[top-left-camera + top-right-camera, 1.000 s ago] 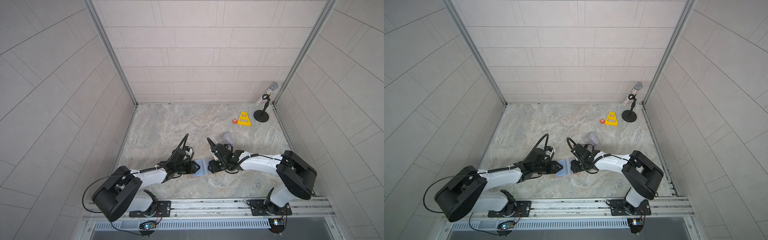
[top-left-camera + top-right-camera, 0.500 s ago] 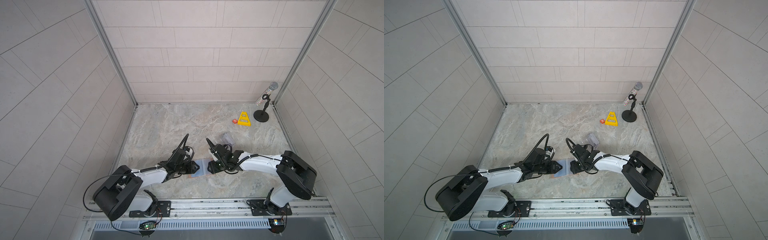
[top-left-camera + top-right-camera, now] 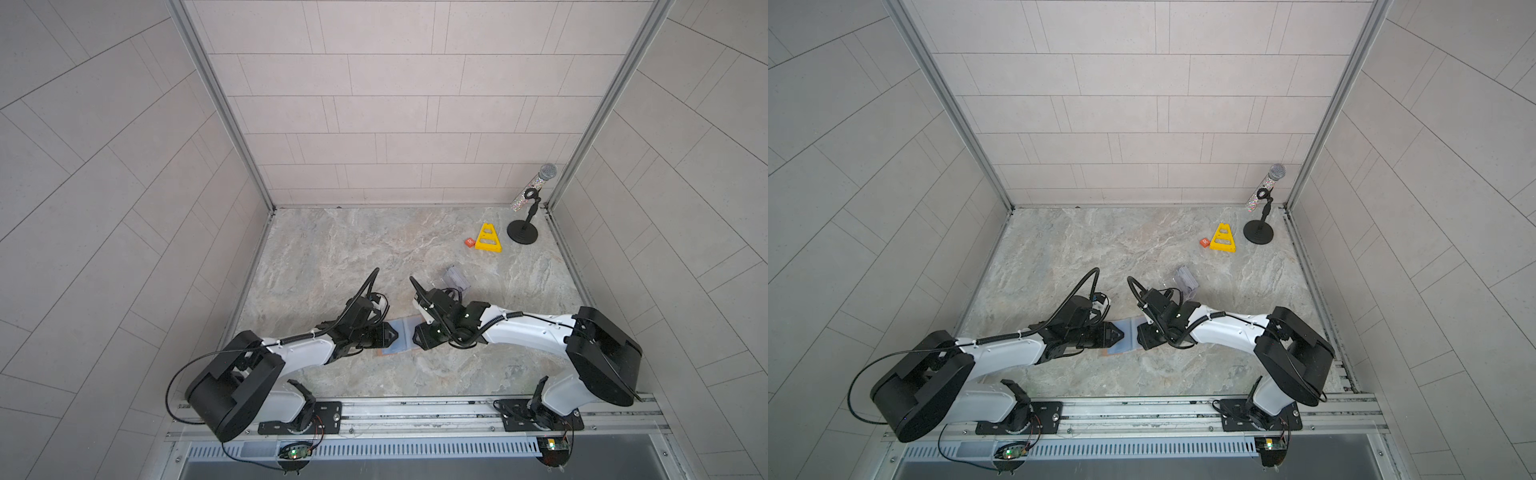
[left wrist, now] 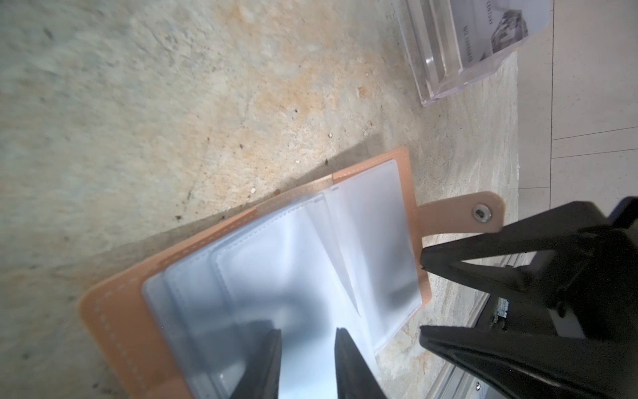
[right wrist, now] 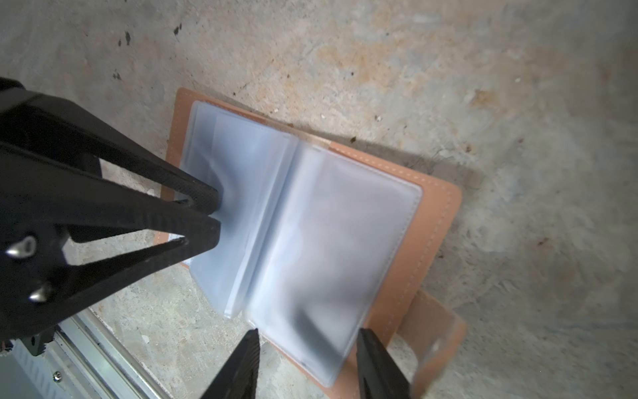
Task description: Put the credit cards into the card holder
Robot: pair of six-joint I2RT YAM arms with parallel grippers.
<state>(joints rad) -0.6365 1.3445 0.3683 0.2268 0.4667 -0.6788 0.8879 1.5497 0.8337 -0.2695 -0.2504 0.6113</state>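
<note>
Tan card holder (image 5: 310,224), seemingly pinned open.

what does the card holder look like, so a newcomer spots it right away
On the marble table, look near the front edge, between the left gripper and right gripper. The card holder lies open there: a tan-pink booklet with bluish clear sleeves and a snap tab, unlike the clear acrylic stand farther back.

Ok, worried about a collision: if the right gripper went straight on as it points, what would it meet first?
Likely the card holder: the right gripper points at its clear sleeve page on the tab side; height is unclear.
</note>
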